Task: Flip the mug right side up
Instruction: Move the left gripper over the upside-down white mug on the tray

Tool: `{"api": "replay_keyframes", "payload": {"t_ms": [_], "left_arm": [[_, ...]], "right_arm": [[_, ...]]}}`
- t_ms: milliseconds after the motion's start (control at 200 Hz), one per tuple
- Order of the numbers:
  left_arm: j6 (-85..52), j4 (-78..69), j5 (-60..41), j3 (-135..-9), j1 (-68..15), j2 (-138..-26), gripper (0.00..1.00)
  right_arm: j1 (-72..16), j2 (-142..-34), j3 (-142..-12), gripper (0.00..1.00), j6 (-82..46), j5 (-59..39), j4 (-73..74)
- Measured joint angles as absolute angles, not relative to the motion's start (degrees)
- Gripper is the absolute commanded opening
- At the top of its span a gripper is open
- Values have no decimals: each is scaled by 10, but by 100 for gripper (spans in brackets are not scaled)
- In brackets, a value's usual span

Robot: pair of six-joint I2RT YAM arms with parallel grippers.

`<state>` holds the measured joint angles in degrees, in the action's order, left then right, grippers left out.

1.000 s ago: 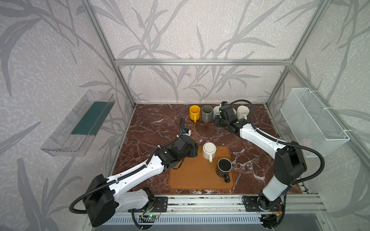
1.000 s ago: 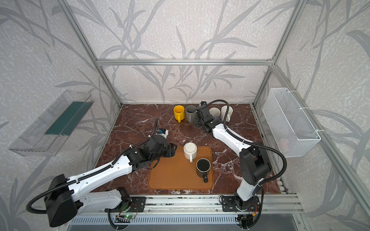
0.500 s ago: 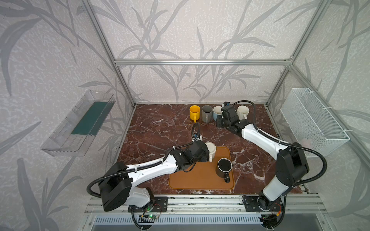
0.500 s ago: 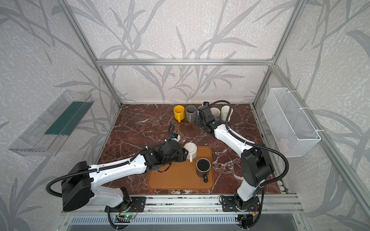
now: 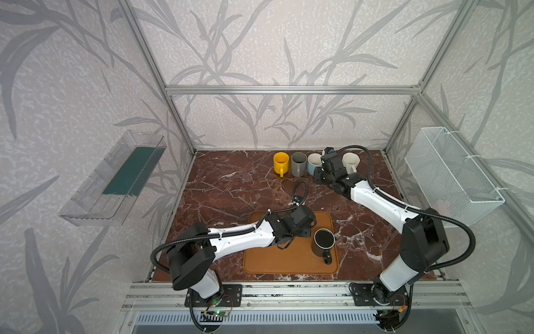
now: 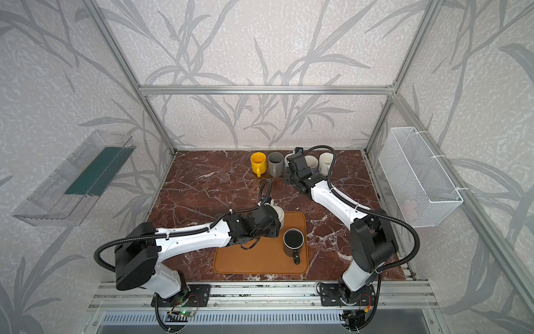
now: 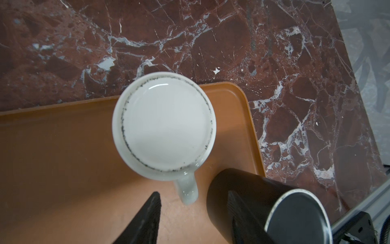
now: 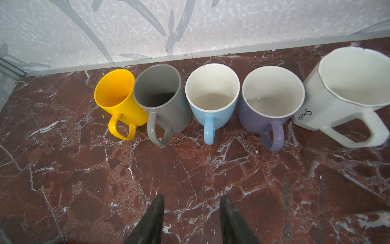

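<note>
- Left wrist view: left gripper (image 7: pixel 193 193) has swung in from beside the tray (image 7: pixel 63 158) and now hangs over the white mug (image 7: pixel 166 124).
- White mug sits bottom-up at the tray's far edge, near the black mug (image 7: pixel 253 200). Its handle (image 7: pixel 186 188) lies between spread jaws, nothing pinched.
- Grasp looks next; flip not yet done.
- Right gripper (image 8: pixel 192 197) has barely moved, spread and empty before the mug row (image 8: pixel 212 93).

A tray (image 5: pixel 274 260) lies at the front of the desk (image 5: pixel 231 185). On it an upside-down mug (image 7: pixel 164 124) sits at the back edge, an upright mug (image 5: pixel 323 241) just before it. A row of mugs (image 8: pixel 212 93) lines the desk's back edge.
</note>
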<state>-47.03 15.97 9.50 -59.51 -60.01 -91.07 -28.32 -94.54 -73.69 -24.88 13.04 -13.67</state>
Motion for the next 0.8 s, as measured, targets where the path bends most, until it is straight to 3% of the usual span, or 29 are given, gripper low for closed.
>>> {"api": "replay_keyframes", "payload": {"t_ms": [475, 800], "left_arm": [[-450, 204, 86, -636, -600, -966, 49], [-434, 274, 109, -672, -600, -985, 40]], "right_arm": [[-281, -938, -733, 45, -249, 131, -136], [-277, -937, -731, 45, -249, 131, -136]]}}
